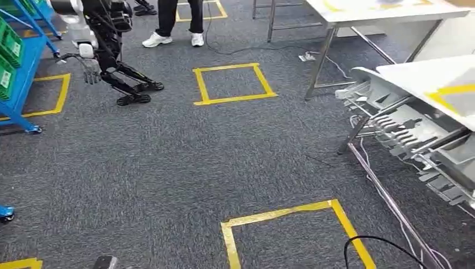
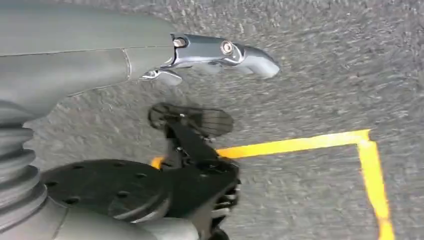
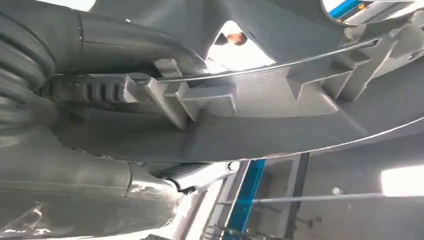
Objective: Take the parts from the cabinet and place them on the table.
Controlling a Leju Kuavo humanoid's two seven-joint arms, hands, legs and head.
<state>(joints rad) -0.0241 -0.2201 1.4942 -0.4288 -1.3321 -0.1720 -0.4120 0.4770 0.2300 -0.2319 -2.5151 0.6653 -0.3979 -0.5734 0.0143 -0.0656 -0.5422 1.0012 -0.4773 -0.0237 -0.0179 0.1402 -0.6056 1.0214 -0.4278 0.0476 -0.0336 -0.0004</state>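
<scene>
**Large moulded part in the right hand, table close by**

You carry the grey plastic part [image 1: 409,126] on the right side, near the white table [image 1: 448,78]. It looks stiff, light and awkwardly broad; your right hand [image 3: 100,165] grips it by a ribbed edge. The left hand [image 2: 220,52] hangs empty, fingers apart. No label or writing is readable.

Grey carpet [image 1: 168,168], yellow tape squares [image 1: 232,83], standing person's legs [image 1: 176,22], second humanoid robot [image 1: 106,45]
</scene>
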